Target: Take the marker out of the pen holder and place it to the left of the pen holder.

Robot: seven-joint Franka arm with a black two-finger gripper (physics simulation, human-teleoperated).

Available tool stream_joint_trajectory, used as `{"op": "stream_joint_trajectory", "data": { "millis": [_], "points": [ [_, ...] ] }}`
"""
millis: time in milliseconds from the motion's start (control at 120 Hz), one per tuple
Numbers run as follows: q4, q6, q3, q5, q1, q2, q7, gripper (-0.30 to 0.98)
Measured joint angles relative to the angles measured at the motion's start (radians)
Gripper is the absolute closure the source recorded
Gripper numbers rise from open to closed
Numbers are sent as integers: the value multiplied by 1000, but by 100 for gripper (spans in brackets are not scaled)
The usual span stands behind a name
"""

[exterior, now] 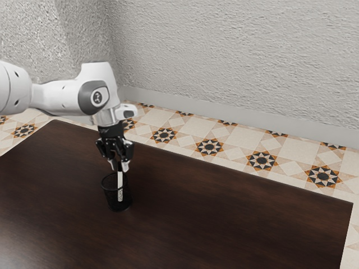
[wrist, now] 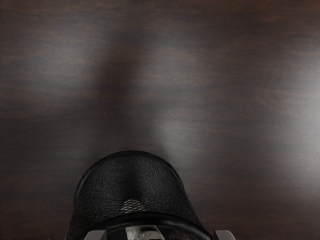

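Observation:
Just above the pen holder, my gripper [exterior: 120,166] points down with its fingers open around the upper end of the marker [exterior: 120,182]. The white marker stands nearly upright inside the black mesh pen holder [exterior: 124,202]. At the wrist view's lower edge, the two fingertips of the gripper [wrist: 160,235] are wide apart. Between them a whitish piece of the marker [wrist: 143,232] shows, touching neither fingertip. The mesh wall of the pen holder [wrist: 127,182] rises around it.
The dark wooden table [exterior: 224,213] extends around the pen holder. Beyond its far edge lie a patterned tile floor [exterior: 235,147] and a rough grey wall [exterior: 235,61].

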Motion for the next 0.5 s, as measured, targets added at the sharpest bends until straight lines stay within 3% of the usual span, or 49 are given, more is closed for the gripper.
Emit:
{"op": "stream_joint_trajectory", "data": {
  "millis": [200, 500],
  "points": [
    [0, 6, 1, 0, 0, 2, 1, 61],
    [2, 7, 6, 5, 10, -5, 0, 72]
  ]
}}
